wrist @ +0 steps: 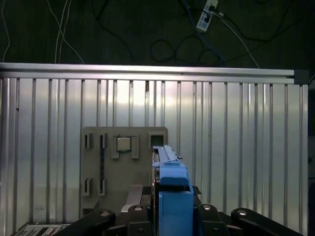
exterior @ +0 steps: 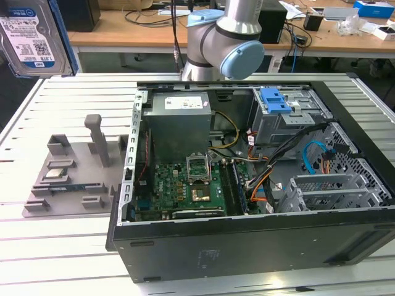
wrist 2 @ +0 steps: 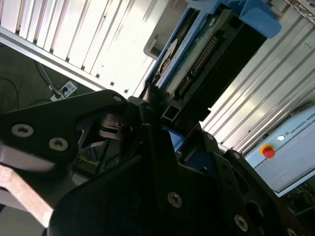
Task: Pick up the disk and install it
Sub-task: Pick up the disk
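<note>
My gripper (wrist 2: 158, 109) is clamped tight on the disk (wrist 2: 206, 54), high above the grey fixture (wrist: 123, 179). The open computer case (exterior: 247, 250) sits well apart.

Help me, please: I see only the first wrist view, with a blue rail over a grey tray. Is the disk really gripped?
Observer: Yes. In the second wrist view the fingers clamp the disk at one end, and its connector edge faces that camera.
Operator: Does it rest on the tray or hang free?
Observer: It hangs free. In the exterior view the disk is up in the air at the upper left, apart from the grey tray, with its label toward the camera.
</note>
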You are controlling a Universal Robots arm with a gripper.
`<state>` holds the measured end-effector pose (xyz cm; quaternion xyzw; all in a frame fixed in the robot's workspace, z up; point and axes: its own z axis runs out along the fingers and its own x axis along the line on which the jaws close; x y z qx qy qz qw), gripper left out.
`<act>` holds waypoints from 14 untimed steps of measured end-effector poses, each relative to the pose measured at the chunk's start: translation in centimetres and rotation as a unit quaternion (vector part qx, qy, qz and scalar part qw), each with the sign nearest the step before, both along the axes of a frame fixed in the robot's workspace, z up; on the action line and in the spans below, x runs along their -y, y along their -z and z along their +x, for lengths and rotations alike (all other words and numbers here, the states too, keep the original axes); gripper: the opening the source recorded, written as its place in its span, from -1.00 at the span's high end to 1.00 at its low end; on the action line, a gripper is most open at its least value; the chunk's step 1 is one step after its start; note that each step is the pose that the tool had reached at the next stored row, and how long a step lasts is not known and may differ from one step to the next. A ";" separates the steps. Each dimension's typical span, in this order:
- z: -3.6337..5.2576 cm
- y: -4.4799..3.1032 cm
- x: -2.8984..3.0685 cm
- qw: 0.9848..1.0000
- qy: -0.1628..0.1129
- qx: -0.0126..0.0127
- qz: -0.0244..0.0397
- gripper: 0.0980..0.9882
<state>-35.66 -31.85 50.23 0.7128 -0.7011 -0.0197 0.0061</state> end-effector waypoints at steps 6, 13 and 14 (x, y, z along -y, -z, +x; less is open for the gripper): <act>0.16 -0.01 0.01 1.000 0.000 0.000 0.000 0.39; 4.89 0.00 0.00 1.000 0.000 0.000 0.000 0.39; 6.06 -0.01 0.00 1.000 0.000 0.000 0.000 0.39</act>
